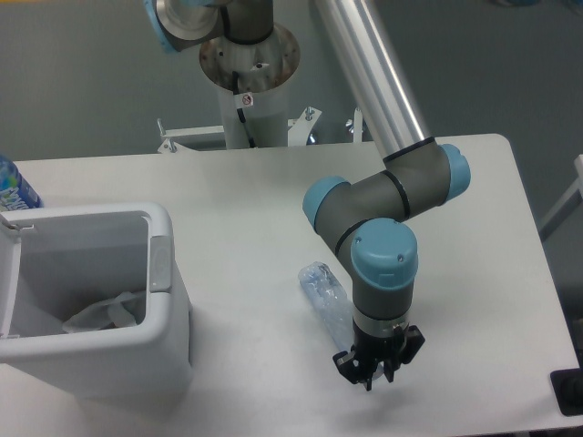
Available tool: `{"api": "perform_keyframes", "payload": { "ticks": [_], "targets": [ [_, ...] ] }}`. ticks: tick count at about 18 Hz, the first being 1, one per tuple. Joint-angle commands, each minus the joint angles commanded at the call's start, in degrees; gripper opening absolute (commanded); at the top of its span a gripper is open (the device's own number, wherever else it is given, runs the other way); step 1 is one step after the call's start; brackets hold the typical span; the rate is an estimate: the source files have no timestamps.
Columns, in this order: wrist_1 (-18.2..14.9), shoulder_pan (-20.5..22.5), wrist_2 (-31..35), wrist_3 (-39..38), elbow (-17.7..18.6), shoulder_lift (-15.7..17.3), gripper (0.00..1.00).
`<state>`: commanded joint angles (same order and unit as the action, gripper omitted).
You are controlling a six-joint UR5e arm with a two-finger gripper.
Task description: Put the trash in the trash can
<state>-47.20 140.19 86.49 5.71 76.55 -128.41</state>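
Note:
The crushed clear bluish bottle [322, 293] lies slanted near the middle of the table, and its lower end disappears behind the arm's wrist. My gripper [372, 375] points down near the table's front edge, just right of that end. Its fingers are partly drawn together, and it looks shut on the bottle's hidden end. The white trash can [169, 273] stands at the front left with its grey latch facing the bottle. A crumpled whitish wrapper [106, 313] rests inside it.
An upright bottle with a bright blue label [13, 188] stands behind the trash can at the far left edge. The robot's base column [250, 73] rises behind the table. A black object [568, 391] sits off the front right corner.

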Motion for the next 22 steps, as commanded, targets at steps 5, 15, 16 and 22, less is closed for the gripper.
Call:
{"api": "perform_keyframes", "payload": {
  "ticks": [5, 15, 16, 22],
  "targets": [
    [0.1, 0.2, -1.2, 0.0, -0.4, 0.7, 0.37],
    [0.4, 0.4, -3.2, 0.0, -0.7, 1.8, 0.29],
    [0.4, 0.4, -3.3, 0.0, -0.7, 2.1, 0.29],
    [0.4, 0.4, -3.3, 0.1, -1.3, 3.1, 0.29]
  ]
}}
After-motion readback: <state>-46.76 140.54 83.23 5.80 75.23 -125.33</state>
